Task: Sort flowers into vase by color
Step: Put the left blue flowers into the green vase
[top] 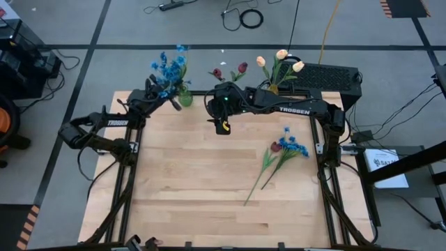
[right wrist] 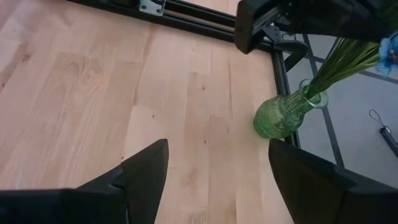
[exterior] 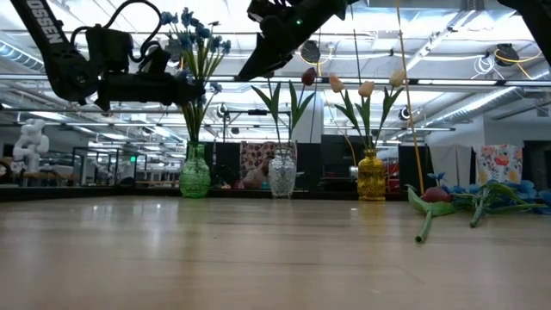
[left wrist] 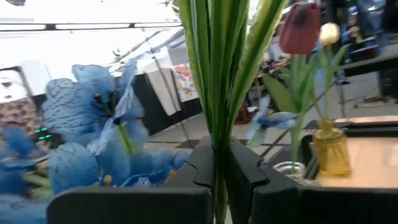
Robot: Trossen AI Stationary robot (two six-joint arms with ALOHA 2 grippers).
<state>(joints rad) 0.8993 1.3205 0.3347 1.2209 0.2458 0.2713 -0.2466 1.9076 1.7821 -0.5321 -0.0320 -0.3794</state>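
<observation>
Surface: pale wooden plank surface (top: 209, 181), framed by black rails, carrying everything below.
Right arm: its end effector (top: 221, 125) hangs empty near the far edge at centre, fingers spread wide, looking down at the boards.
Left arm: its end effector (top: 167, 96) is pinched narrow on green stems of the bright blue blossom bunch (top: 169, 68), directly over the green glass vase (exterior: 195, 171) at far left.
Other vases: a clear glass vase (exterior: 282, 173) of dark red tulips (top: 230, 71) and a yellow glass vase (exterior: 371, 176) of cream-yellow tulips (top: 280, 61) stand along the far edge.
Loose flowers: one red tulip and one blue sprig (top: 282, 152) lie at right, heads far-right, stems running near-left.
Key relation: these lie right of and nearer than the right end effector, which is the closer arm.
</observation>
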